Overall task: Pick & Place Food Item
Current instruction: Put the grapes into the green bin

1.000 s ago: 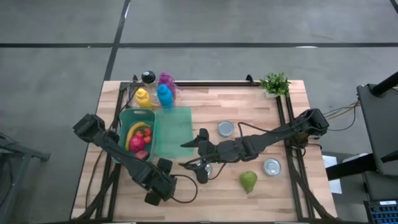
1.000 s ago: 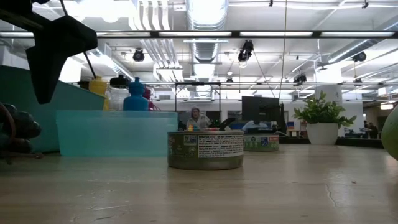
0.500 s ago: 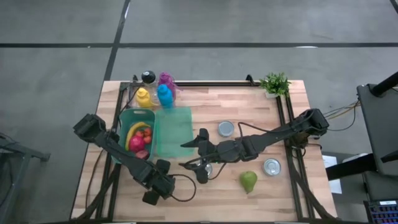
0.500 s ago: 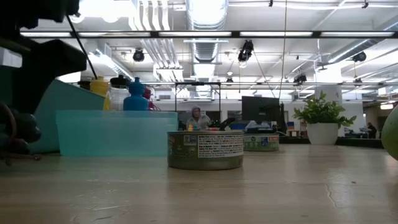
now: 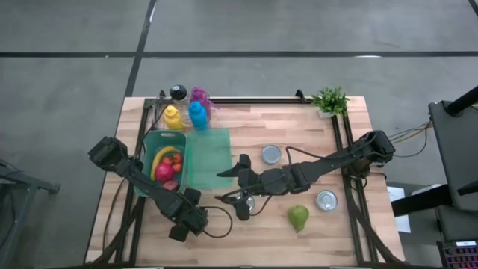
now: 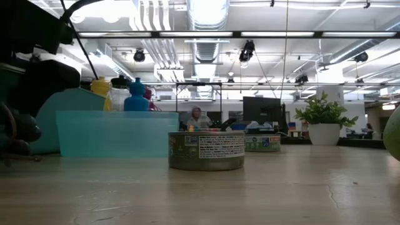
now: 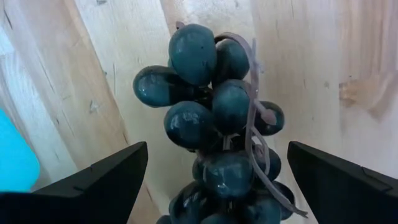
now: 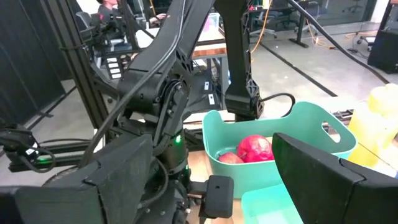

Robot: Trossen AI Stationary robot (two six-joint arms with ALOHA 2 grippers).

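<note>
My left end effector (image 7: pixel 211 180), fingers spread wide and holding nothing, hangs directly above the grape bunch (image 7: pixel 217 124) on the worktop (image 5: pixel 246 232) near its front-left corner, beside the green basket (image 5: pixel 153 142); the bunch's long axis runs between my 2 fingers. My right end effector (image 5: pixel 240 187) waits open mid-worktop, farther off.

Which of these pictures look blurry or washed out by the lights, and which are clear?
Low view: ceiling lights blow out to white, the near tabletop is soft, yet the can label reads sharp. Left wrist view: the grapes are crisp with small highlights. Right wrist view: the claw's own fingers are dark blurs; the teal basket is clear.
</note>
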